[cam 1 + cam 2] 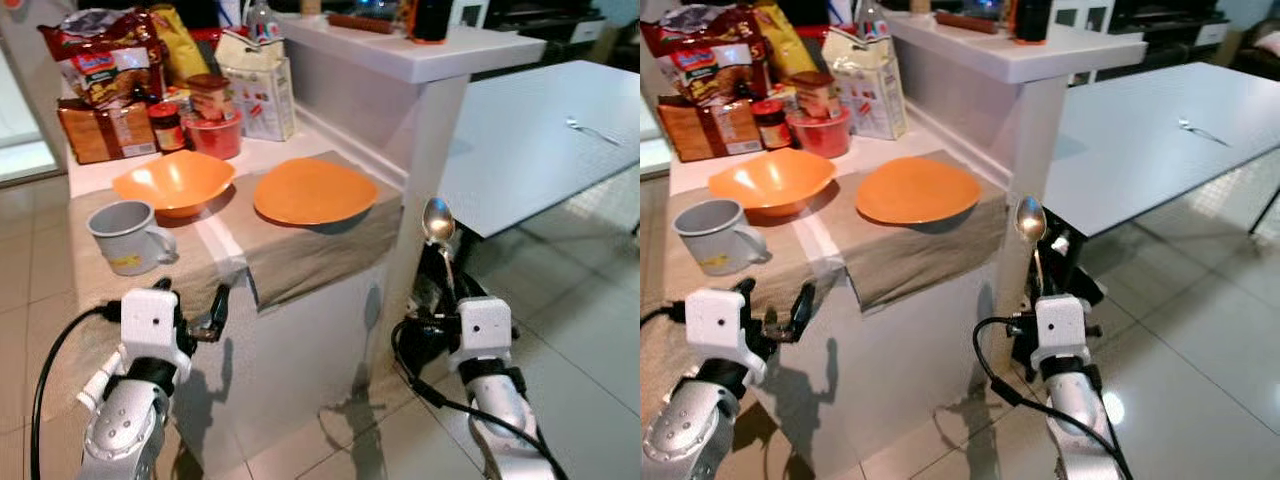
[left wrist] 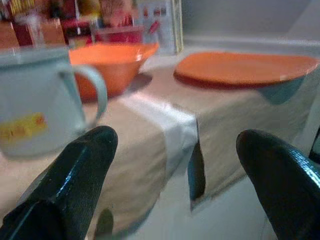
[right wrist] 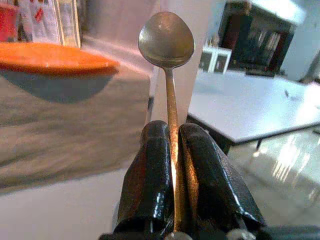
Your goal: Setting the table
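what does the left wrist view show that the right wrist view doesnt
Left wrist view alone: the grey mug, the orange bowl and the left gripper, fingers apart with nothing between them. Right wrist view alone: the right gripper shut on an upright spoon, and the white dining table beyond. Both: the orange plate on the beige cloth.
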You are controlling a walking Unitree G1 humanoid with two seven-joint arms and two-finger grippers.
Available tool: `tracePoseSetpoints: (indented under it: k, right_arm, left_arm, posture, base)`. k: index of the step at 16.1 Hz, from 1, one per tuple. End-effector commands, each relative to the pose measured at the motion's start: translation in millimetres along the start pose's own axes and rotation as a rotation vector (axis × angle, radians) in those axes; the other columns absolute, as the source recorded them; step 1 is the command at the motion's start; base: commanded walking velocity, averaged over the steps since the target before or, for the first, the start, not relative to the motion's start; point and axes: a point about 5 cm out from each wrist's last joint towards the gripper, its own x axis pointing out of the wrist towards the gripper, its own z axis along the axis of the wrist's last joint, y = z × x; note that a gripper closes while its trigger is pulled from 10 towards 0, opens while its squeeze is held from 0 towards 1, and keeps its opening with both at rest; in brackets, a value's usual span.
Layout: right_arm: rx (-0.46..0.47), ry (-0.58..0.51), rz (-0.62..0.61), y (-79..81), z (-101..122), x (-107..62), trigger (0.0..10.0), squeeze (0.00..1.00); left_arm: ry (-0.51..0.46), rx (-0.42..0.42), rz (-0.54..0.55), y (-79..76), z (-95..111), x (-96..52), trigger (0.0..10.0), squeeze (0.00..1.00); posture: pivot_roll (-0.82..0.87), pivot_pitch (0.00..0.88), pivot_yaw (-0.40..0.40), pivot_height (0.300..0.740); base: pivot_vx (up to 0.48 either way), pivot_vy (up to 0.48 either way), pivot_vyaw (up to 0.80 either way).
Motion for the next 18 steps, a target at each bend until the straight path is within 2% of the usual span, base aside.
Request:
tracePoseSetpoints:
  k: [1,4,7,9,14,18]
  right_arm:
    - [0.0,0.016,0.013,-1.4,-3.7,1.5,0.0,0.0]
    - [-0.02,0.013,0.026,-4.5,-4.2,2.4,0.0,0.0]
    - [-0.029,0.005,0.015,-6.9,-3.3,3.5,0.0,0.0]
    - [-0.036,0.001,0.03,-5.2,-3.3,5.3,0.0,0.0]
    - [-0.038,0.015,0.084,-0.1,-2.1,17.6,0.0,0.0]
    - [-0.024,0.014,0.098,2.4,-2.3,22.1,0.0,0.0]
  left_arm:
    - [0.008,0.0,-0.017,-3.2,-5.1,1.9,10.0,0.0]
    - [0.025,0.027,-0.102,-12.3,-13.5,5.0,10.0,0.0]
    - [-0.005,0.029,-0.143,-22.1,-9.7,19.1,10.0,0.0]
    - [-0.026,0.014,-0.129,-24.8,-6.4,22.9,10.0,0.0]
    - [-0.036,0.003,-0.087,-23.7,-5.6,20.8,10.0,0.0]
    - [-0.043,0.017,-0.082,-24.6,-4.3,19.2,10.0,0.0]
  posture:
    - [-0.06,0.0,0.048,0.74]
    - [-0.11,0.0,0.067,0.74]
    - [-0.12,0.0,0.072,0.74]
    - [-0.12,0.0,0.064,0.74]
    - [-0.08,0.0,0.03,0.74]
    - [-0.06,0.0,0.024,0.74]
  base:
    - [0.0,0.0,0.0]
    - [0.0,0.0,0.0]
    - [0.0,0.0,0.0]
    - [0.0,0.0,0.0]
    - [0.0,0.0,0.0]
    - [0.0,0.0,-0.74]
